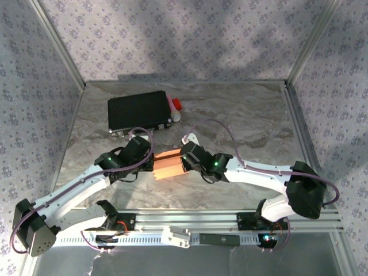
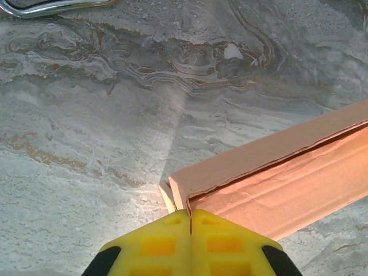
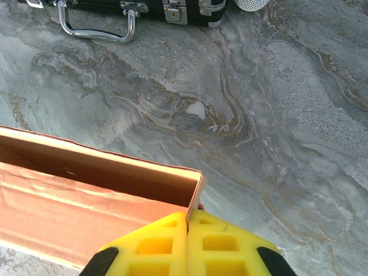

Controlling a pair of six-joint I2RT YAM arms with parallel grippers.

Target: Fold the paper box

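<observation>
Paper box point(image 1: 168, 165) is seen mid-table, held between the two grippers, well near of the black case point(image 1: 139, 110).

- Left gripper point(image 1: 153, 164) is placed at the box's left end. In the left wrist view its gripper point(image 2: 190, 214) is seen closed: the yellow pads point(image 2: 155, 244) are pressed together, and the corner edge of the box point(image 2: 276, 175) runs straight into the seam. Read as pinched on the thin cardboard.
- Right gripper point(image 1: 183, 163) is placed at the box's right end. In the right wrist view its gripper point(image 3: 187, 215) is closed the same way, with the end wall of the box point(image 3: 86, 195) caught at the pad tips.
- From the right wrist the box is seen open on one side and hollow inside. The lower panel is creased and wrinkled.
- Whether the box sits on the table or is lifted off it cannot be told.
- The black case lies flat at far left, its latches and metal handle point(image 3: 95, 30) facing the near side.
- A small red-and-white item point(image 1: 175, 107) lies touching or just beside the case's right edge; what it is cannot be made out.
</observation>
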